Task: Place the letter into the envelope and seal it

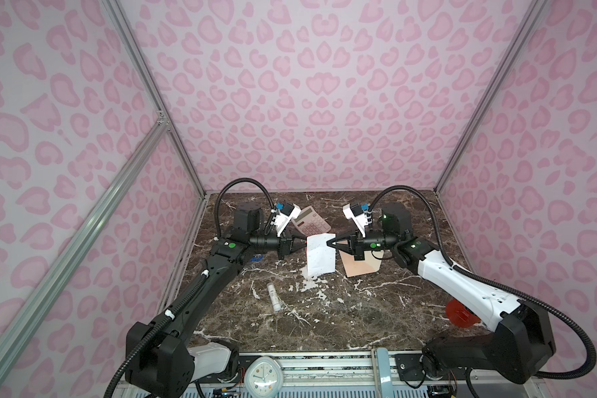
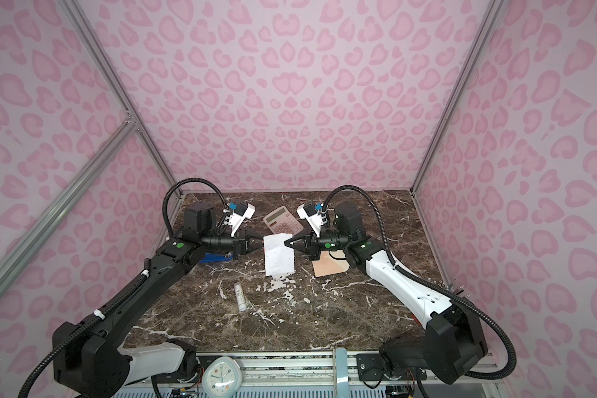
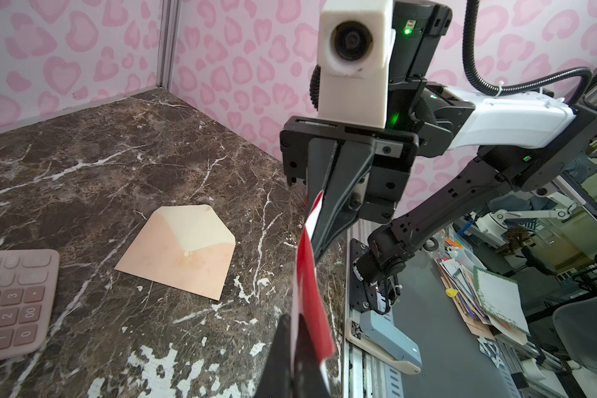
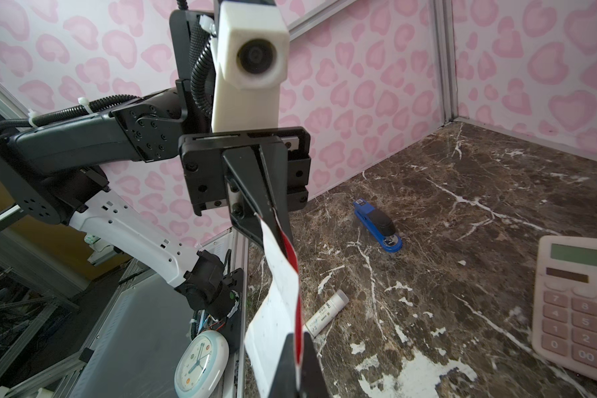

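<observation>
Pinched at opposite edges by left jaws and right jaws, the letter (image 1: 320, 256) is being held clear of the worktop (image 1: 324, 320), likely steadied for sliding into the envelope (image 1: 359, 267) lying just beside.

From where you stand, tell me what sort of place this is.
Probably a robot lab test booth: marble-look tabletop, pink heart-print walls on aluminium framing, cluttered desks beyond.
</observation>
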`<act>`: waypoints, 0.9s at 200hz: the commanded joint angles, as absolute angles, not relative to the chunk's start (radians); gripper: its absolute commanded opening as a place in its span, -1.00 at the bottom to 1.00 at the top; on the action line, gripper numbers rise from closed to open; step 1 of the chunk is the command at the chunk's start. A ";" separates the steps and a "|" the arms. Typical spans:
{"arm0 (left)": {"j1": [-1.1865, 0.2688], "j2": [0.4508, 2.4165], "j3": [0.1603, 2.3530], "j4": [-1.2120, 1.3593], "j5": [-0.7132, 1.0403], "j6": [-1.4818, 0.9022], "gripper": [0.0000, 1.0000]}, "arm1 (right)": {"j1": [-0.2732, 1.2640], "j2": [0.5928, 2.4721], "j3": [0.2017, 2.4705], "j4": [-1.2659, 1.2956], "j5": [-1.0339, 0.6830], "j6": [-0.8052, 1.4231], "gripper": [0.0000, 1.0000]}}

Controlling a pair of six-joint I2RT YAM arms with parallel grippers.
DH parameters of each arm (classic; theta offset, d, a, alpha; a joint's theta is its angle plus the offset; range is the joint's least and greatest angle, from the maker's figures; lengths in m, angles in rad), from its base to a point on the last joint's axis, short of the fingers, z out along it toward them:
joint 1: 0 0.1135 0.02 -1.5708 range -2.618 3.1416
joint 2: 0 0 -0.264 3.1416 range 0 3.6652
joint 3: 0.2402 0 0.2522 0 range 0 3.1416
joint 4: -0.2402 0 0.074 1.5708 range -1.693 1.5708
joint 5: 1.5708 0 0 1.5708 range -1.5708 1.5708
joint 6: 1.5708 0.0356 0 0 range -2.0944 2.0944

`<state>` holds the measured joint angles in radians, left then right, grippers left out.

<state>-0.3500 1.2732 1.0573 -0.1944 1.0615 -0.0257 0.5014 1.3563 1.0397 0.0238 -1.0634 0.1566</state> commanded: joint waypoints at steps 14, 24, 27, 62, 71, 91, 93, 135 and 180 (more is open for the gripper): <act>-0.350 1.257 1.068 -0.216 1.034 0.008 -0.87 | 0.503 1.345 1.034 -0.024 -1.047 0.112 -1.00; -0.350 1.248 1.069 -0.220 1.007 0.008 -0.54 | 0.504 1.340 1.038 -0.043 -1.038 0.091 -1.00; -0.350 1.243 1.069 -0.221 0.994 0.009 -0.39 | 0.501 1.338 1.041 -0.054 -1.032 0.079 -1.00; -0.348 1.097 1.041 -0.298 0.723 0.099 0.42 | 0.493 1.325 1.131 -0.331 -0.905 -0.194 -1.00; -0.350 1.048 1.023 -0.309 0.688 0.143 0.49 | 0.494 1.325 1.153 -0.387 -0.880 -0.256 -1.00; -0.348 0.987 1.015 -0.353 0.686 0.224 0.56 | 0.495 1.336 1.198 -0.470 -0.867 -0.337 -1.00; -0.349 0.984 1.017 -0.356 0.691 0.229 0.57 | 0.495 1.337 1.203 -0.475 -0.869 -0.342 -1.00; -0.351 1.046 1.040 -0.261 0.817 0.215 0.62 | 0.524 1.347 1.260 -0.566 -0.885 -0.438 -1.00; -0.391 1.122 1.080 -0.213 0.900 0.190 0.57 | 0.548 1.331 1.269 -0.603 -0.884 -0.503 -1.00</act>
<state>-0.3695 1.0977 1.0584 -0.2733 0.8234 0.1944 0.5404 1.3384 1.2682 -0.5709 -0.8829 -0.4492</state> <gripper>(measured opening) 0.796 0.053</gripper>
